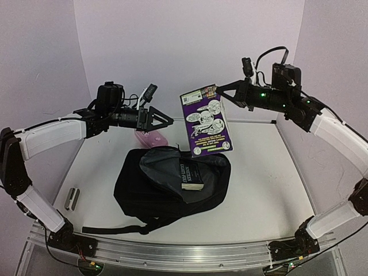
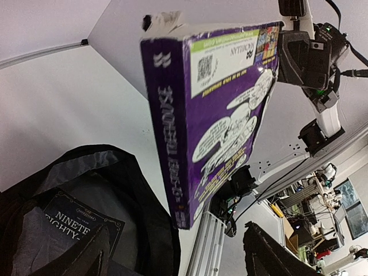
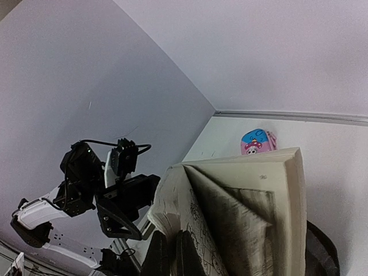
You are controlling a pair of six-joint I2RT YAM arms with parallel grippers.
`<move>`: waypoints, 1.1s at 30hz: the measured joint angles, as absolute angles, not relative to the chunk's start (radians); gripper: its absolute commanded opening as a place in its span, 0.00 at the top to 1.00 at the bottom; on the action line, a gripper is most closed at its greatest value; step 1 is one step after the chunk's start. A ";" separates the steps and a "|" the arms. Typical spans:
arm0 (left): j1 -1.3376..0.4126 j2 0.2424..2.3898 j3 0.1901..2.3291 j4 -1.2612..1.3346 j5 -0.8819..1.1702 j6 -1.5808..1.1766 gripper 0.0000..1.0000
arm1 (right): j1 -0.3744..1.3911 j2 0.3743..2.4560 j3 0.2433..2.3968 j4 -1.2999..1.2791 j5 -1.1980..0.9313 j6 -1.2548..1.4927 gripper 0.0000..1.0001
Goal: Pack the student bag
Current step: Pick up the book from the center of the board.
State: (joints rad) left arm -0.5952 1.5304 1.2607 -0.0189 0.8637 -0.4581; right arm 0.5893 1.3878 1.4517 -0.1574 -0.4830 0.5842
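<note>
We found the right hand (image 1: 220,92) clamped on the purple book (image 1: 208,122) above the student bag (image 1: 133,191); the left hand (image 1: 167,119) stood apart.

The student bag (image 1: 141,192) is a large black backpack of soft fabric, lying flat just below the centre of the top view. Its mouth points toward the upper right of the frame and gapes unzipped, showing grey lining. A dark paperback (image 1: 190,174) lettered "Nineteen Eighty-Four" pokes partly out of the opening. A black strap (image 1: 115,229) trails from the bag's lower edge toward the lower left. In the left wrist view the bag fills the lower left corner, lining and book cover showing
</note>
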 measured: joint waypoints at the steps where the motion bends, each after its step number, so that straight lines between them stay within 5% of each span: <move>1: -0.597 1.532 1.261 -0.011 0.865 -0.464 0.20 | 0.604 1.398 1.459 -0.158 -0.484 0.587 1.00; 11: -0.610 1.576 1.254 0.141 0.922 -0.553 0.28 | 0.688 1.461 1.479 -0.110 -0.497 0.634 1.00; 20: -0.613 1.617 1.229 0.297 0.952 -0.649 0.96 | 0.699 1.473 1.464 -0.045 -0.495 0.662 0.99; 22: -0.614 1.617 1.211 0.322 0.962 -0.653 1.00 | 0.699 1.472 1.448 -0.040 -0.466 0.649 0.83; 24: -0.619 1.615 1.188 0.321 0.960 -0.652 1.00 | 0.699 1.471 1.436 -0.071 -0.420 0.623 0.44; 26: -0.619 1.611 1.168 0.277 0.962 -0.638 1.00 | 0.699 1.471 1.446 -0.149 -0.349 0.573 0.21; 29: -0.618 1.606 1.160 0.148 0.965 -0.582 1.00 | 0.699 1.477 1.491 -0.262 -0.293 0.494 0.05; 33: -0.617 1.573 1.160 -0.064 0.970 -0.475 1.00 | 0.699 1.490 1.553 -0.399 -0.284 0.360 0.02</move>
State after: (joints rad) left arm -0.6167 1.5730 1.1604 -0.0638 0.9699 -0.4749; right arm 0.6988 1.4900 1.5532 -0.3993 -0.2837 0.3602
